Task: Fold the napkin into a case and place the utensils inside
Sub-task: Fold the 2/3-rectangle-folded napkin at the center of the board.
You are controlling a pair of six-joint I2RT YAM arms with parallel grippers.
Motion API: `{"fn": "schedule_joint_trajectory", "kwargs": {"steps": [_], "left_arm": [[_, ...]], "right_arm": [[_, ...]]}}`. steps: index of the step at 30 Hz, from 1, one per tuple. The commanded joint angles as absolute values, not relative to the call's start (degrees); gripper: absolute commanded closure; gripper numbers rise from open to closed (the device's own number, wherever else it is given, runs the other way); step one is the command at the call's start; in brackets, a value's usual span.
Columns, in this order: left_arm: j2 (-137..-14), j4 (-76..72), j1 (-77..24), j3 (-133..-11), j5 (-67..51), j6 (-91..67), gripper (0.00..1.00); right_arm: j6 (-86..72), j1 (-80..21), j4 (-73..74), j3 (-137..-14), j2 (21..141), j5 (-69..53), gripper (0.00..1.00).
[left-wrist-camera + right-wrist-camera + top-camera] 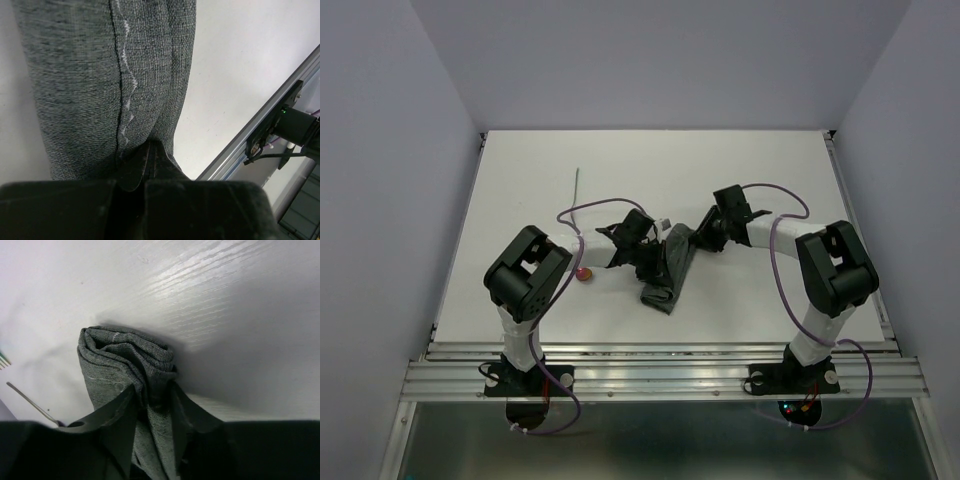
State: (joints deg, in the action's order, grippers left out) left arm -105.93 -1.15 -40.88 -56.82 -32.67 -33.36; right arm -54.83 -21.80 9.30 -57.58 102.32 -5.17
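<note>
The dark grey napkin (670, 272) lies folded into a narrow, bunched strip in the middle of the table. My left gripper (647, 262) is shut on its left side; in the left wrist view the fingertips (131, 172) pinch a fold of the cloth (100, 75). My right gripper (697, 240) is opening at the strip's far end, where the cloth (125, 360) is bunched between the fingers (117, 415). The spoon's red bowl (584, 273) lies left of the napkin, its handle hidden. The slim grey utensil (577, 186) lies farther back left. A thin grey stick (30, 402) shows in the right wrist view.
The metal rail (660, 352) runs along the table's near edge and also shows in the left wrist view (250, 135). Purple cables (582, 212) loop from both arms over the table. Pale walls enclose the white table (770, 160) on three sides.
</note>
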Motion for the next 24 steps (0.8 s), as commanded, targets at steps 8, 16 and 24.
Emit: {"fn": "schedule_joint_trajectory", "kwargs": {"steps": [8,16,24], "left_arm": [[-105.8,-2.6,-41.7,-59.0,-32.2,-33.0,1.00],[-106.3,-3.2,-42.5,-59.3,-32.8,-33.0,1.00],[-106.6,-3.7,-43.0,-59.2,-33.2,-32.9,1.00]], "right_arm": [[-49.2,-21.5,11.7,-50.2,94.5,-5.2,0.28],[-48.8,-24.6,4.8,-42.5,90.4,-13.4,0.21],[-49.8,-29.6,3.2,-43.0,93.4,-12.0,0.22]]}}
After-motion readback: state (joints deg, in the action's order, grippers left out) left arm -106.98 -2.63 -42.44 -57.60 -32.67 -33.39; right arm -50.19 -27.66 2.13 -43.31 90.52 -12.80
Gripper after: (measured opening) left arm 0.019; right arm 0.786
